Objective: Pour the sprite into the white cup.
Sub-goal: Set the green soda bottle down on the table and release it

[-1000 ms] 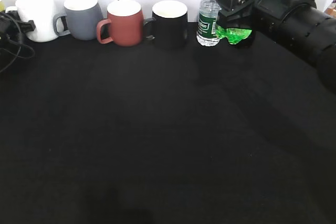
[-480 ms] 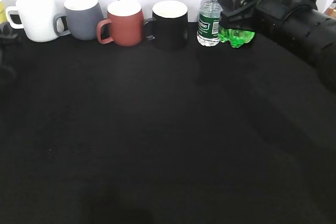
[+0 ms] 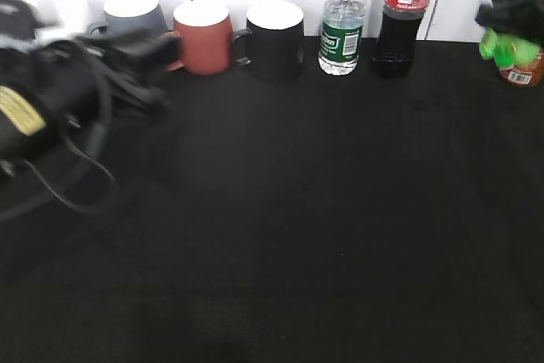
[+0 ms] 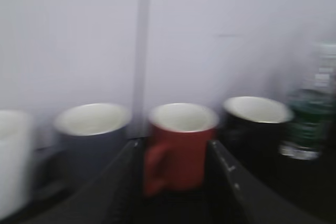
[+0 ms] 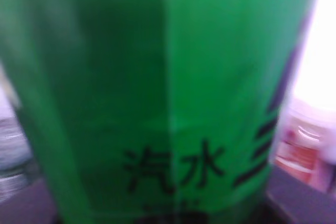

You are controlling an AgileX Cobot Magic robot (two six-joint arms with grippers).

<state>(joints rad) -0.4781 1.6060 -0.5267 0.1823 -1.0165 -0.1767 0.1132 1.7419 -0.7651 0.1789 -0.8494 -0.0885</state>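
At far right edge of table (image 3: 297, 210), R claw (image 3: 514, 13) is pinching the sprite (image 3: 508, 45) low on the body, base clear of the cloth; the wrist cam shows only green label, so can't tell cap on/off or how much is inside. White cup (image 4: 10, 161) sits at the far left end of the mug row, just beside grey mug (image 3: 132, 14), and in the ext. view it's hidden behind L arm (image 3: 51, 91). So bottle and cup are well apart, w/ the whole row between. L claw (image 4: 173, 148) is spread, holding nothing, and lines up w/ red mug (image 3: 202, 36), not the white one. Risks, as I judge them: L claw closes on the wrong mug; a low grip lets the tall bottle tip or slip; a sideways carry clips cola bottle (image 3: 399, 14) or water bottle (image 3: 342, 27); arms meet over the cup. Views are blurry, suggesting fast motion that could slosh.
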